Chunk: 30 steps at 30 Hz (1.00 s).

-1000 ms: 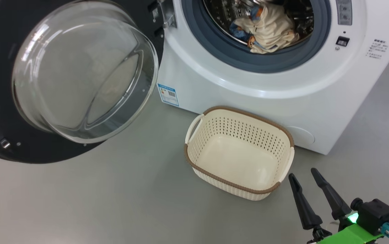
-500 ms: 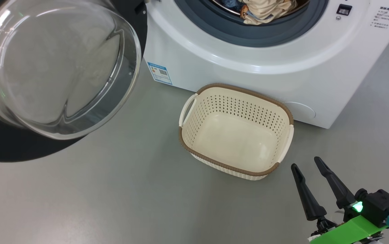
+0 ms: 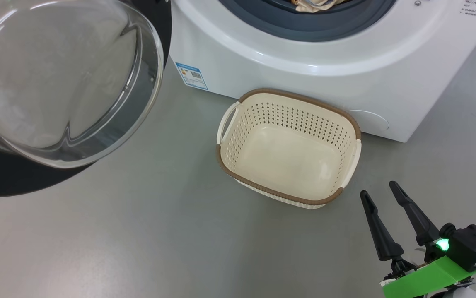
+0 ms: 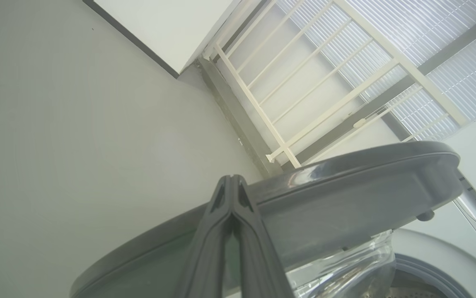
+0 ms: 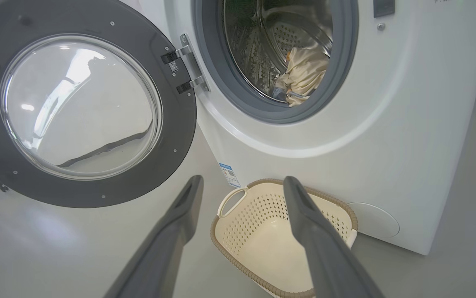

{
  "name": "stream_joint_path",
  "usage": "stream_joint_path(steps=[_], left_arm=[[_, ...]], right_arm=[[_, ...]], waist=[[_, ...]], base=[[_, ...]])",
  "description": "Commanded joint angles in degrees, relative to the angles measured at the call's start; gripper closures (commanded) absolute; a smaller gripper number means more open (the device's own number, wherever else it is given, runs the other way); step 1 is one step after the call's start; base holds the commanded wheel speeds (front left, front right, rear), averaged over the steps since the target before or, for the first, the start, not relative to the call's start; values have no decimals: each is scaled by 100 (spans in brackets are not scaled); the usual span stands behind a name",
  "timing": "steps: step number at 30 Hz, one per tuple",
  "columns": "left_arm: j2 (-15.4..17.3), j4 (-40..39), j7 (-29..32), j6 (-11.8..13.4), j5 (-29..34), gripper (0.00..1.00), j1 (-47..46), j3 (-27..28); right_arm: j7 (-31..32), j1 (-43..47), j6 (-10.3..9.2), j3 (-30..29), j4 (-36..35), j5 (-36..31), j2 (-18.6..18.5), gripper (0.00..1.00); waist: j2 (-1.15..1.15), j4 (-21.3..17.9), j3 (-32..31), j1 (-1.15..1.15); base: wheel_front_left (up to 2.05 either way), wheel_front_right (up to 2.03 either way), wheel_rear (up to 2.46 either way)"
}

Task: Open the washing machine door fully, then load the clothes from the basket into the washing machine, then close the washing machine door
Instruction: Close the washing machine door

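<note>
Now the washing machine door [image 3: 55, 82] hangs wide open at the far left, the clothes [image 5: 304, 74] lie inside the washing machine [image 3: 304, 54], and the basket [image 3: 287, 94] sits empty on the floor [image 3: 138, 231] just in front. Pressed together, the left fingers [image 4: 217, 215] sit by the door's glossy dark outer edge, contact unclear, so a closing push could skid off that slick curve. The right fingers [image 3: 380, 231], spread apart and empty, hover near right of the basket. A cream garment rests close to the gasket lip and could get pinched.
</note>
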Motion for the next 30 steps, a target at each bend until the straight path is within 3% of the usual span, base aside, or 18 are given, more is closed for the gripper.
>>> stream_joint_path(steps=[1, 16, 30], left_arm=[[396, -149, -19, 2, -80, 100, -101, 103], [436, -242, 21, 2, -274, 100, -87, -54], [530, -529, 1158, 2, -550, 100, 95, -514]], right_arm=[[-46, -140, 32, 125, -159, -9, -82, 0], [-46, -215, 32, 108, -154, -19, -64, 0], [-46, -205, 32, 95, -92, 10, 77, 0]], waist=[[0, -16, 26, 0], [0, -93, 94, 0], [0, -43, -155, 0]], base=[[0, 0, 0], [0, 0, 0], [0, 0, 0]])
